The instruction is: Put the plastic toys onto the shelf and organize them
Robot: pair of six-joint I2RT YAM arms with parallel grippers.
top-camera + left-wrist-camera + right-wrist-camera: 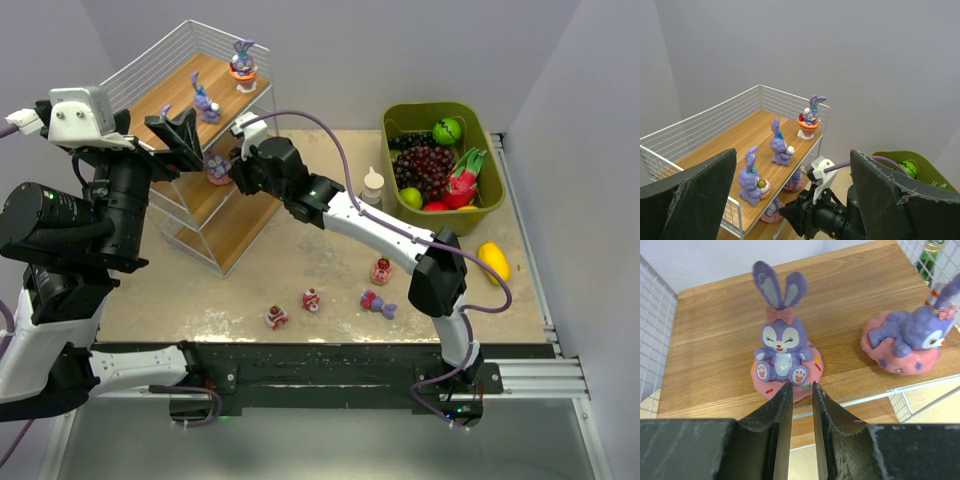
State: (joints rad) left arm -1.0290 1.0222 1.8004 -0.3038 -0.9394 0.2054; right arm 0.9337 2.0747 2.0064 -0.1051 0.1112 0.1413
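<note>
The white wire shelf (pixel 180 95) stands at the back left. Its top board holds a bunny in an orange cup (pixel 242 62) and more purple bunnies (pixel 205 100), also seen in the left wrist view (pixel 779 145). My right gripper (pixel 802 386) is at the middle board's front edge; its jaws are a narrow gap apart with nothing between them, the tips just in front of a seated bunny on a pink base (pixel 782 347). A lying bunny on a pink base (pixel 910 337) is beside it. My left gripper (pixel 792 151) is wide open and empty above the shelf. Several small toys (pixel 311 299) lie on the table.
An olive-green bin (pixel 397 122) with grapes, a green apple and a dragon fruit sits at the back right. A yellow lemon (pixel 493 262) lies near the right edge. A small white bottle (pixel 373 186) stands beside the right arm (pixel 370 225).
</note>
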